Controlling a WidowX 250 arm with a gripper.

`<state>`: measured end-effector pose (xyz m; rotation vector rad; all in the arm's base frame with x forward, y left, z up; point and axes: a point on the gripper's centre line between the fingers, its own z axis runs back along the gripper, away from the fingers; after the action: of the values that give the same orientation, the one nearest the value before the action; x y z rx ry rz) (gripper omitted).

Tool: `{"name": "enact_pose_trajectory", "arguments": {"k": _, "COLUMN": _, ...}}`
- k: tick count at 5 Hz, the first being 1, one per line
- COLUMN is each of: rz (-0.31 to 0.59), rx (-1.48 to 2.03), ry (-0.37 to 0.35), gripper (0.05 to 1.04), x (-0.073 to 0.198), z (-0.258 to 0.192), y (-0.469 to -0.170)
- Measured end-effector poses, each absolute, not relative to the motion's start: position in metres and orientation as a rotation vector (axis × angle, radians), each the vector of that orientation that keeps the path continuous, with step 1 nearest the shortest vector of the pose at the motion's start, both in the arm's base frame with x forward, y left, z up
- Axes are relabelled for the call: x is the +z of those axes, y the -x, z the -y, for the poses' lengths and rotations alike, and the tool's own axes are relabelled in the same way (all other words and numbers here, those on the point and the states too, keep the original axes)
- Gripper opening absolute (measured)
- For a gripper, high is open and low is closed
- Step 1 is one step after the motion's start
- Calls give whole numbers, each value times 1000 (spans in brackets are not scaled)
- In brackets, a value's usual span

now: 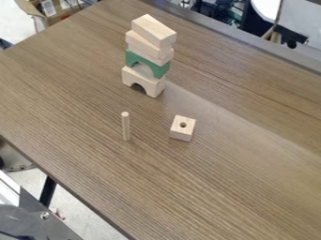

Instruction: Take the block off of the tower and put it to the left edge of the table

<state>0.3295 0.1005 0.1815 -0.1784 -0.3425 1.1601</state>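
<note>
A tower of stacked blocks stands in the upper middle of the table. Its top block (153, 30) is plain wood and lies slightly askew on another wooden block (148, 48). Below these is a green arch block (160, 68), which rests on a wooden arch block (151, 86) standing on the table (75, 98). The table's left edge slants from the far left down to the lower middle.
A thin upright wooden peg (126, 126) stands in front of the tower. To its right sits a small wooden block with a round hole (182, 129). A cardboard box (57, 18) and cables lie beyond the table. Metal equipment (37, 218) shows at the lower left.
</note>
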Motion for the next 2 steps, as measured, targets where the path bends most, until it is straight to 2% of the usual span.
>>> {"name": "enact_pose_trajectory", "arguments": {"k": 2, "rz": 296, "rx": 1165, "ry": 152, "gripper": 1000, "x": 165, "z": -98, "y": -330}}
